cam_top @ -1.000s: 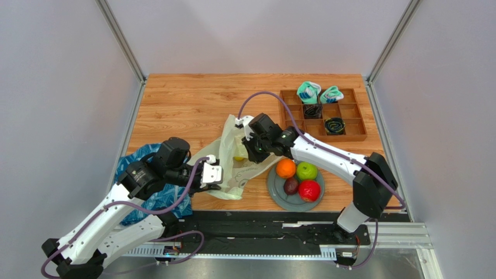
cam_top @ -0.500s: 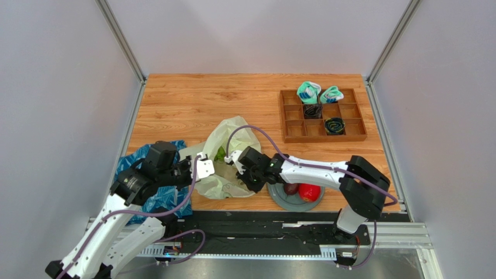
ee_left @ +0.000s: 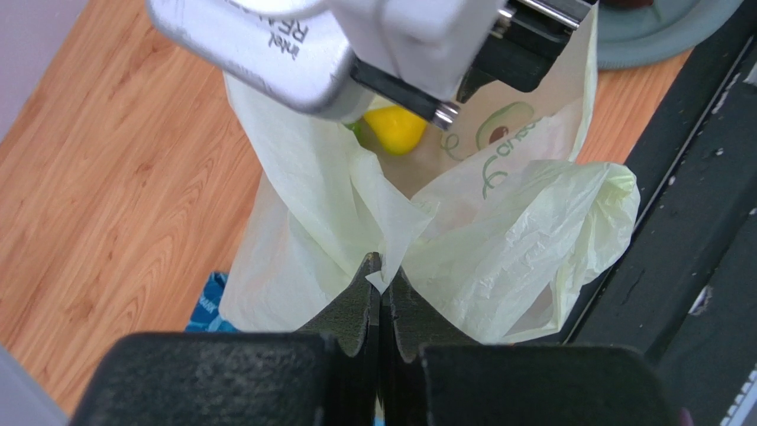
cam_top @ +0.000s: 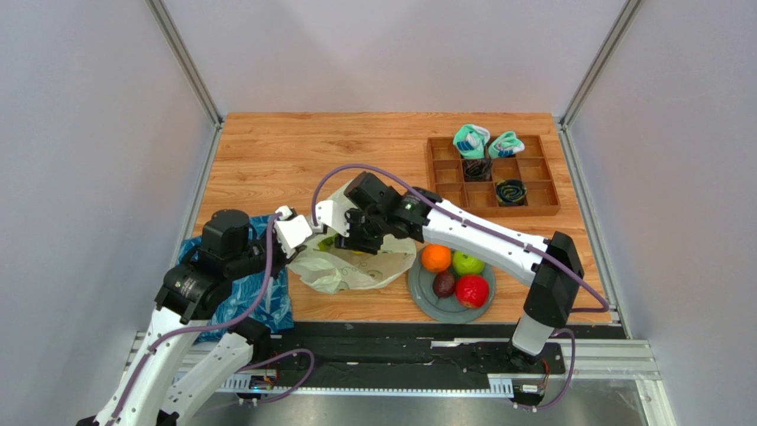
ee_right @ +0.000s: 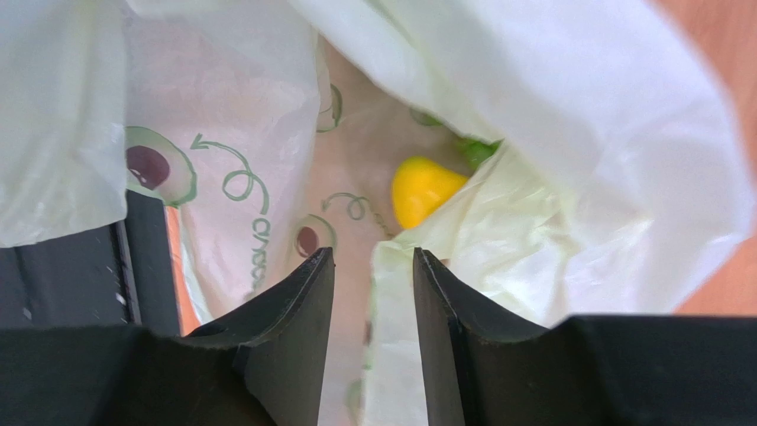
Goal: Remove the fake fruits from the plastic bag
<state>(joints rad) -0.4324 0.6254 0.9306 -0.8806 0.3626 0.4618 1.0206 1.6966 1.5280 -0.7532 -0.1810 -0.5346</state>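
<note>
The pale yellow-green plastic bag [cam_top: 360,264] lies crumpled at the front middle of the table. My left gripper [cam_top: 290,233] is shut on a fold of its rim [ee_left: 380,271] and holds the mouth up. My right gripper [cam_top: 343,222] is open at the bag mouth, fingers [ee_right: 293,302] pointing inside, with a bag fold lying between them. Inside the bag lie a yellow mango [ee_right: 425,188] and a partly hidden green fruit [ee_right: 480,151]; the mango also shows in the left wrist view [ee_left: 395,129]. An orange [cam_top: 436,257], green apple [cam_top: 468,263], dark brown-purple fruit [cam_top: 444,284] and red apple [cam_top: 472,291] sit on a grey plate [cam_top: 421,297].
A blue leaf-patterned bag [cam_top: 258,300] lies under my left arm. A wooden divided tray [cam_top: 533,169] at the back right holds rolled teal-and-white socks [cam_top: 471,140]. A black rail [cam_top: 400,333] runs along the table's front edge.
My right gripper has risen and moved slightly left at the bag mouth. My left gripper has pulled the bag rim back and left, still shut on it.
</note>
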